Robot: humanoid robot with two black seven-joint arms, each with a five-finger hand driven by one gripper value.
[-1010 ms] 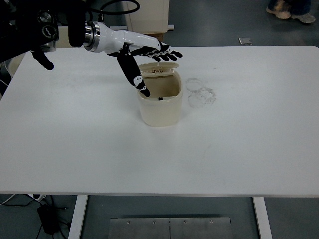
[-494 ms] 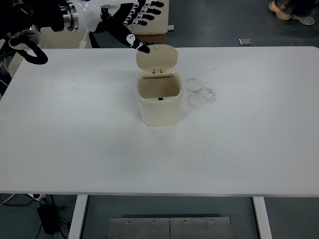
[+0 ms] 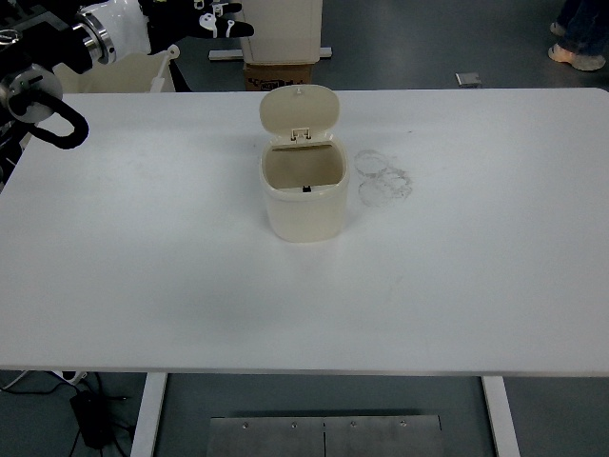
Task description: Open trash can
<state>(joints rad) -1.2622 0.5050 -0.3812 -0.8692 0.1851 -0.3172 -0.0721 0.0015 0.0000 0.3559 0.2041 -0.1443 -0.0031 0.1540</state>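
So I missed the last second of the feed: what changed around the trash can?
The left hand pulled back from over the trash can to the top left corner, beyond the table. The lid, pressed low under its fingers before, now stands up open. The can itself has not moved.

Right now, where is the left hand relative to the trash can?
In the top view, the left hand is at the upper left, beyond the table's far edge, well clear of the open trash can.

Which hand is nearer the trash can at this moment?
Left. The left hand is up beyond the table's far edge, left of the open trash can; the right hand isn't in view.
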